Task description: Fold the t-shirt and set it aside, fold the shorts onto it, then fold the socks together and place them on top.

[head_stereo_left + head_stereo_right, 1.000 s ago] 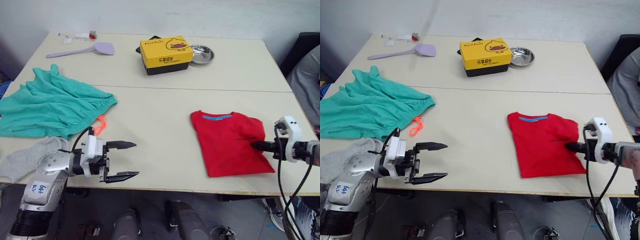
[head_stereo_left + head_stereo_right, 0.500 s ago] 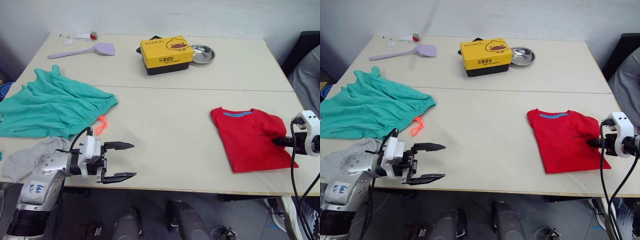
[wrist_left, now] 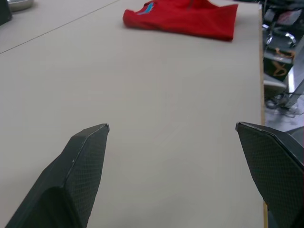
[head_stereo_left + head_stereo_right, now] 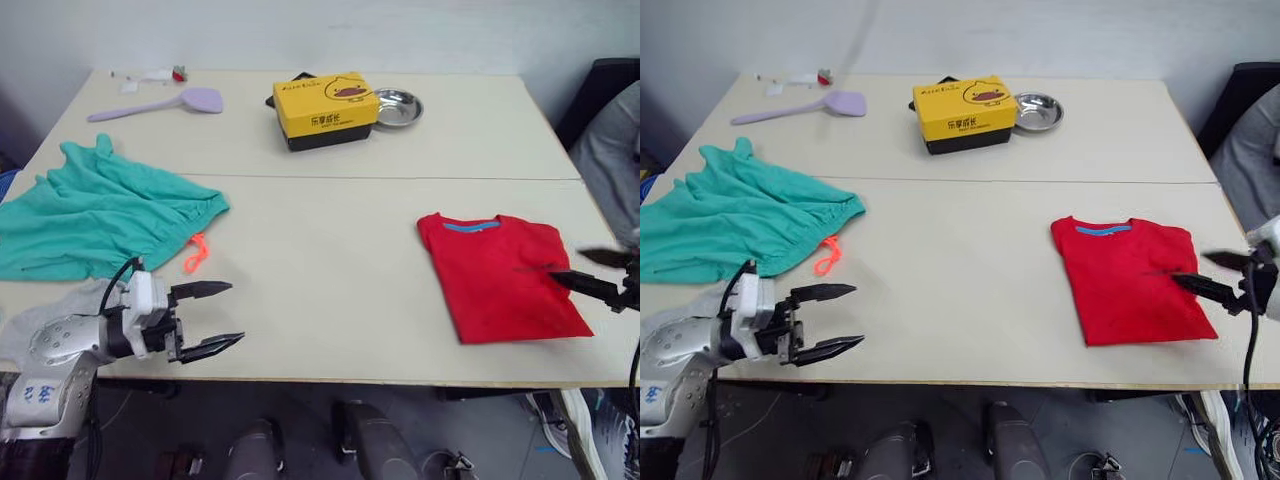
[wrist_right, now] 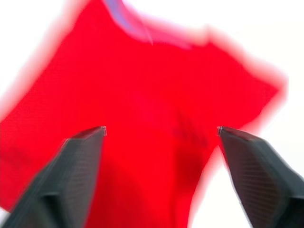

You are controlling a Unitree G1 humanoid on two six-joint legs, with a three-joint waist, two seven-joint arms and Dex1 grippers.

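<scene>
- While your right gripper (image 4: 1215, 274) hangs at the t-shirt's outer edge, its two black fingers stand spread apart with nothing between them; the lower fingertip lies over the red cloth, the upper one just past the hem.
- Ahead of those jaws you have the t-shirt (image 4: 500, 275), folded into a rough rectangle, blue neck label turned to the far side, lying flat on the table (image 4: 320, 260) near its right front corner.
- Your left gripper (image 4: 205, 314) is likewise parted wide and holds nothing; it hovers over the front edge of the table, fingers pointing across the bare top toward the t-shirt, which lies well apart from it.
- Just behind that gripper, by its wrist, you can see the socks (image 4: 60, 305), a grey heap partly hidden by the arm.
- Beyond the socks, on the far side of the left jaws, the shorts (image 4: 100, 215) lie spread and rumpled, the orange drawstring (image 4: 195, 255) trailing from the waistband toward the gripper.
- Far across from both jaws stand a yellow box (image 4: 325, 108), a metal bowl (image 4: 396, 106) just beside it, and a lilac spatula (image 4: 150, 103).
</scene>
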